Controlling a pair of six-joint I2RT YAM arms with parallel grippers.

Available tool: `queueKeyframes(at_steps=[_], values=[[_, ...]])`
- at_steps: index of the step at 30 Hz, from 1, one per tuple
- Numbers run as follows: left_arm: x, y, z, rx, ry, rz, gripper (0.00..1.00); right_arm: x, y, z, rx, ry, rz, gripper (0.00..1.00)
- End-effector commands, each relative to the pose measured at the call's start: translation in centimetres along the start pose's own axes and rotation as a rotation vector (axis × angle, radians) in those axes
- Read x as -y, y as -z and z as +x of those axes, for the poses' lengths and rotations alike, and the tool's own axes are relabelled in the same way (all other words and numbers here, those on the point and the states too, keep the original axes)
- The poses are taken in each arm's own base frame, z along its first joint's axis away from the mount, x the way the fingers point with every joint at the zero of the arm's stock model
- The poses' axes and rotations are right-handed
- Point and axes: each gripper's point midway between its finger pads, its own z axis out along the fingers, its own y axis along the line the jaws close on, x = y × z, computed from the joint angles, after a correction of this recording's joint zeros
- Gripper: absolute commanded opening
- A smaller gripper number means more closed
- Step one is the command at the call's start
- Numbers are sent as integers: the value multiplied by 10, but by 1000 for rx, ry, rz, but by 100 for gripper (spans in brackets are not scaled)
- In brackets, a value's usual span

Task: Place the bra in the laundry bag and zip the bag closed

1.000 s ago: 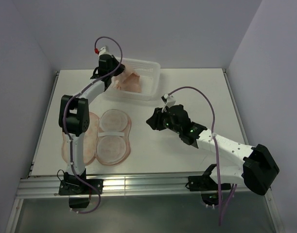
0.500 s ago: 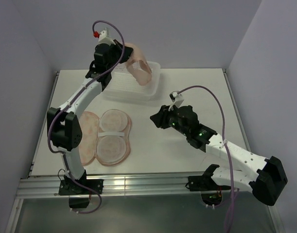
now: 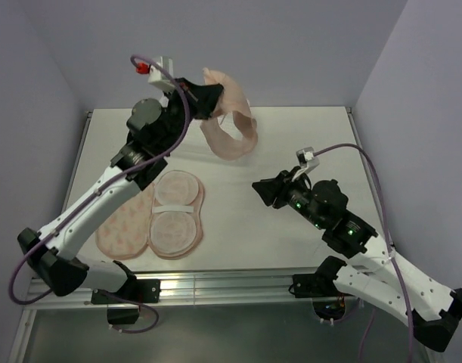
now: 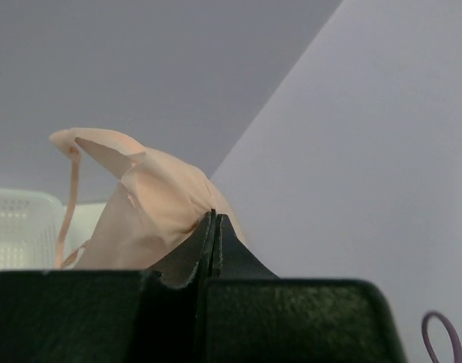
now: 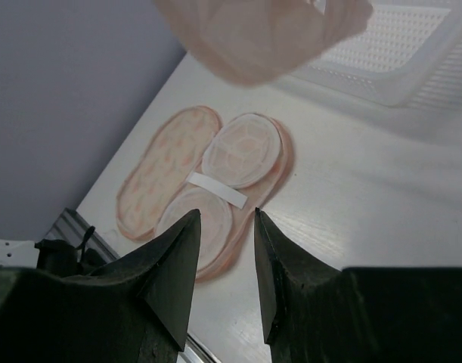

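The pale pink bra (image 3: 232,130) hangs in the air above the back of the table, and my left gripper (image 3: 204,97) is shut on its upper edge. In the left wrist view the closed tips (image 4: 213,215) pinch the bra (image 4: 151,200), with a thin strap dangling at the left. The laundry bag (image 3: 174,227) lies opened flat on the table's left front, pale lining up, with a white band across its middle. My right gripper (image 3: 259,187) hovers open and empty to the right of the bag. In the right wrist view it (image 5: 224,218) points toward the bag (image 5: 215,170), with the bra (image 5: 261,30) overhead.
A white mesh basket (image 5: 401,49) stands at the back of the table behind the hanging bra, and its corner also shows in the left wrist view (image 4: 19,227). Grey walls close in the table on three sides. A metal rail (image 3: 215,287) runs along the near edge.
My left arm has lifted the bra out of the basket, up and to the right, so it now hangs free. The right arm has drawn back to the right, still open.
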Motion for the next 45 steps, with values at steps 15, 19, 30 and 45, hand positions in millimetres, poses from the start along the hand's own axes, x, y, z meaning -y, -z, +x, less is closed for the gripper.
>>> queueKeyframes(at_steps=[15,19,30,45], values=[[13,198,203,-363,174,-336,0,11,84,9,-17,-47,18,40],[5,197,234,-383,124,-406,0,16,81,14,-18,-46,30,40],[-41,67,305,-488,0,-391,1,44,68,27,-20,-17,148,39],[-53,-17,252,-408,8,-271,66,68,30,55,-103,-4,272,15]])
